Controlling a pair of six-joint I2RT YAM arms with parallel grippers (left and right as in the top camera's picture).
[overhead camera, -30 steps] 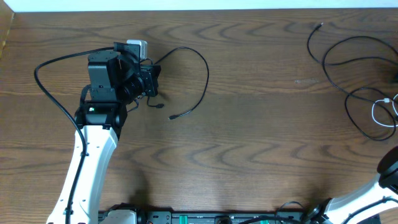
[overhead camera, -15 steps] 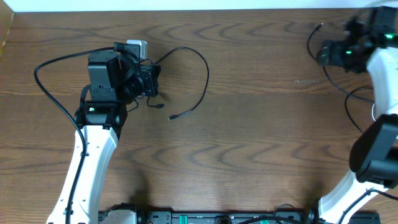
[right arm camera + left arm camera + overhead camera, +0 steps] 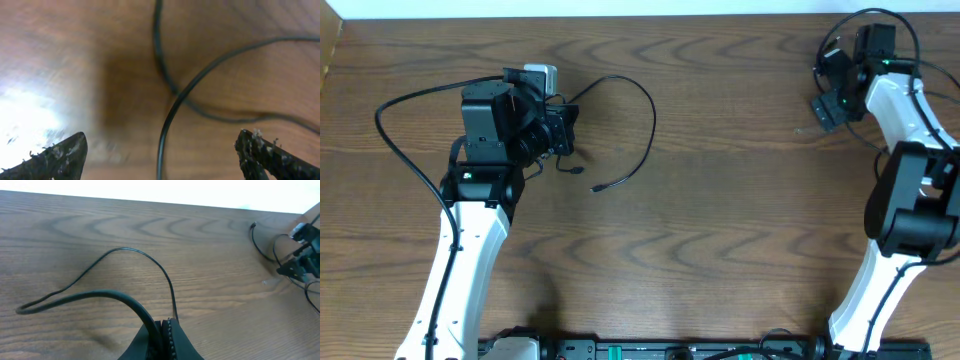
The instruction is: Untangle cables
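My left gripper (image 3: 563, 130) is shut on a black cable (image 3: 651, 112) that arcs right and ends in a small plug (image 3: 599, 187). In the left wrist view the jaws (image 3: 165, 330) pinch this cable (image 3: 142, 256), which loops out over the wood. At the far right my right gripper (image 3: 823, 106) hangs open over a tangle of black cables (image 3: 818, 68). In the right wrist view one cable (image 3: 165, 131) runs between the wide-apart fingertips (image 3: 261, 149) without touching them, and it crosses another cable (image 3: 176, 93) further on.
A white block (image 3: 542, 75) sits just behind the left gripper. A thick black arm wire (image 3: 395, 110) loops left of the left arm. The table's far edge (image 3: 640, 15) runs close behind both grippers. More cable loops (image 3: 880, 160) lie beside the right arm.
The right arm has swung in from the right edge and come down over the cable tangle, jaws a little narrower. The left arm and its cable have not moved.
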